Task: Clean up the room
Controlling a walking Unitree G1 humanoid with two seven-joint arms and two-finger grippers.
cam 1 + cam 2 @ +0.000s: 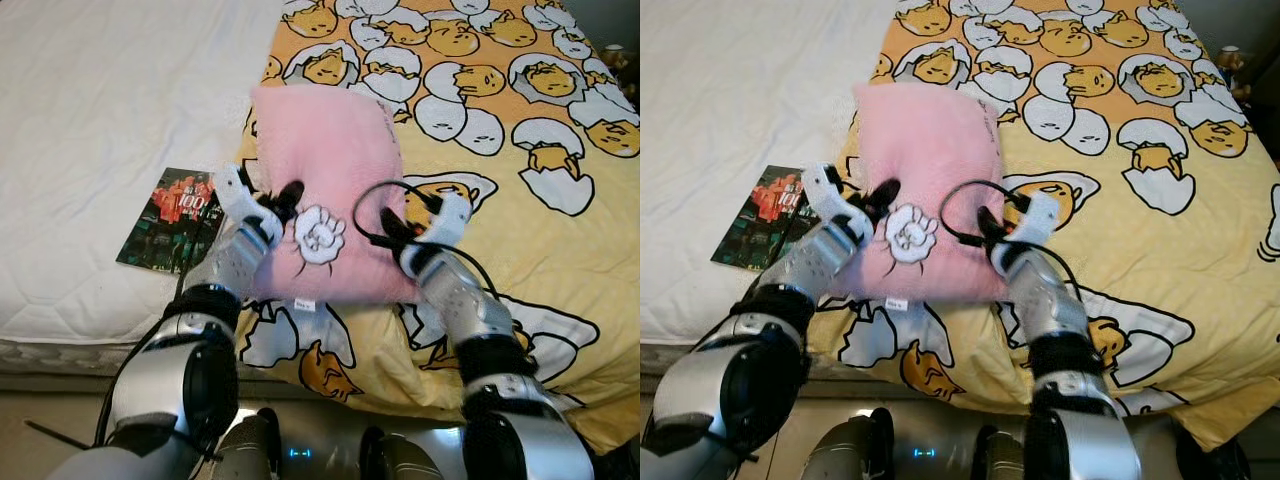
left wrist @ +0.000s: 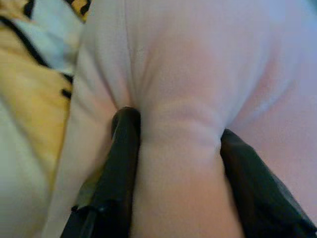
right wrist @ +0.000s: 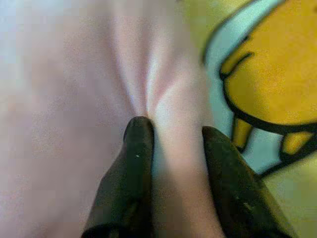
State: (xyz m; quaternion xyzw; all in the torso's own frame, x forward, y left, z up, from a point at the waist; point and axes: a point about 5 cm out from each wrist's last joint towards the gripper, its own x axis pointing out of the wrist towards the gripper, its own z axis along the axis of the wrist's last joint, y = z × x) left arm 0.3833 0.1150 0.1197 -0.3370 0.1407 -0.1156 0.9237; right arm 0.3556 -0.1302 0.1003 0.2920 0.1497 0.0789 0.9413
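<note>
A pink fluffy pillow (image 1: 325, 165) with a white flower patch lies on the yellow egg-print blanket (image 1: 520, 220) near the bed's front edge. My left gripper (image 1: 278, 203) pinches the pillow's left side, and the left wrist view has a fold of pink fabric (image 2: 178, 163) squeezed between the two black fingers (image 2: 121, 168). My right gripper (image 1: 392, 228) holds the pillow's right edge; in the right wrist view pink cloth (image 3: 173, 163) bunches between its fingers (image 3: 136, 183).
A dark magazine (image 1: 168, 220) with a red cover lies on the white mattress (image 1: 100, 120) just left of the pillow. The bed's front edge runs below my forearms, with bare floor and my own base beneath.
</note>
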